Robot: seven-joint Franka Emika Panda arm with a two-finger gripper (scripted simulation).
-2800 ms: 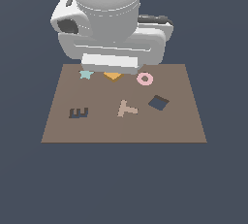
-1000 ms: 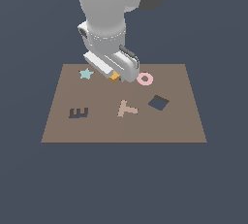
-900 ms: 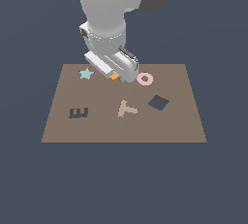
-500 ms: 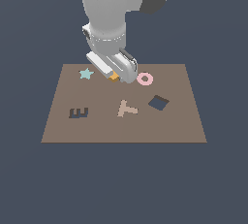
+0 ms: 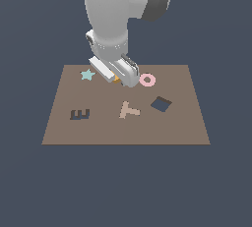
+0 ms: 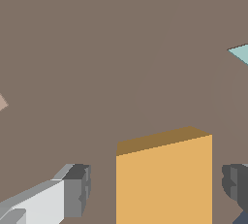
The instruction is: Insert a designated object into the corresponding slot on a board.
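1. Exterior view: arm is down over the far edge of the brown board (image 5: 59, 127), gripper (image 5: 117, 77) tilted, sitting between the teal star (image 5: 87, 74) and the pink ring (image 5: 146, 79).
2. Only a sliver of the orange piece (image 5: 116, 79) shows under the gripper body there, on the board's far strip, between star and ring.
3. Wrist view: orange piece (image 6: 164, 179) sits between the two fingers (image 6: 77, 191), a visible gap on each side. Jaws are apart, not touching the piece.
4. Whether the piece rests on the board or is off it: can't tell from either view.
5. Diamond slot (image 5: 161, 104) is on the near side of the ring, well apart from the gripper, nothing in it.
6. Tan T piece (image 5: 129, 109) lies just beside the slot, toward the E cut-out (image 5: 80, 114).
7. Star corner (image 6: 240, 53) is visible in the wrist view, apart from the orange piece.
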